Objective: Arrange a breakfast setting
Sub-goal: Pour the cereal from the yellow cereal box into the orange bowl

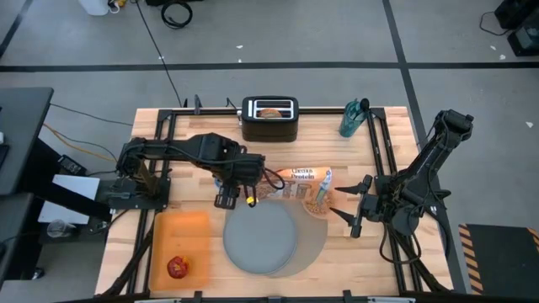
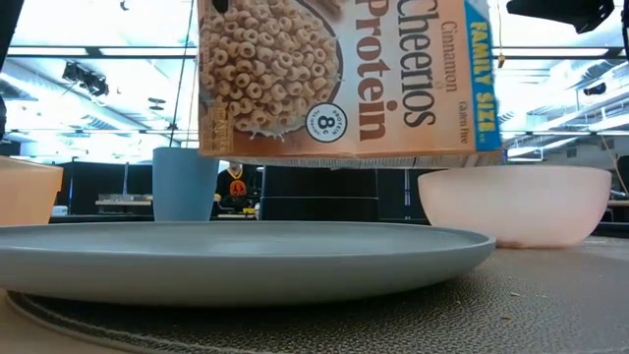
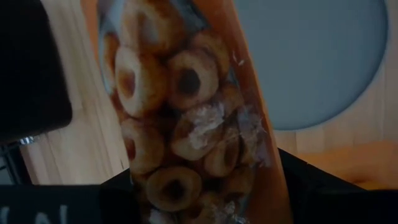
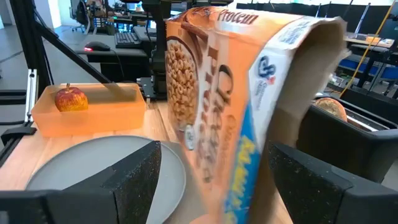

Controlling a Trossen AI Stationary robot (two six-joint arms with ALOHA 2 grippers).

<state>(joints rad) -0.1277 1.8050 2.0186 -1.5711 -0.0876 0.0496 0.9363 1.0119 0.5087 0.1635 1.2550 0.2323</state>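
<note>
My left gripper (image 1: 244, 181) is shut on a Cheerios cereal box (image 1: 305, 182), which lies lengthwise above the table with its open end over the translucent pink bowl (image 2: 511, 202). The bowl holds cereal (image 1: 318, 204). My right gripper (image 1: 354, 206) is open just right of the bowl, and the box's open end (image 4: 311, 43) stands in front of its fingers. The blue-grey plate (image 1: 261, 238) lies on the round grey mat (image 1: 310, 248). The red apple (image 1: 177, 268) sits in the orange tray. The bagel (image 1: 269, 111) sticks up from the toaster. The blue cup (image 2: 185, 182) stands behind the plate. The spoon is out of view. My left gripper pinches the cereal box between its two fingers at the end toward the table's left (image 3: 174, 180). The fingers point nearly straight down onto the box. The box is lifted clear of the plate and mat, its open end toward the table's right.
The black toaster (image 1: 269, 119) stands at the far edge and a teal bottle (image 1: 354, 118) at the far right. The orange tray (image 1: 178, 244) lies at the near left. Bare wood shows right of the mat and around the right arm.
</note>
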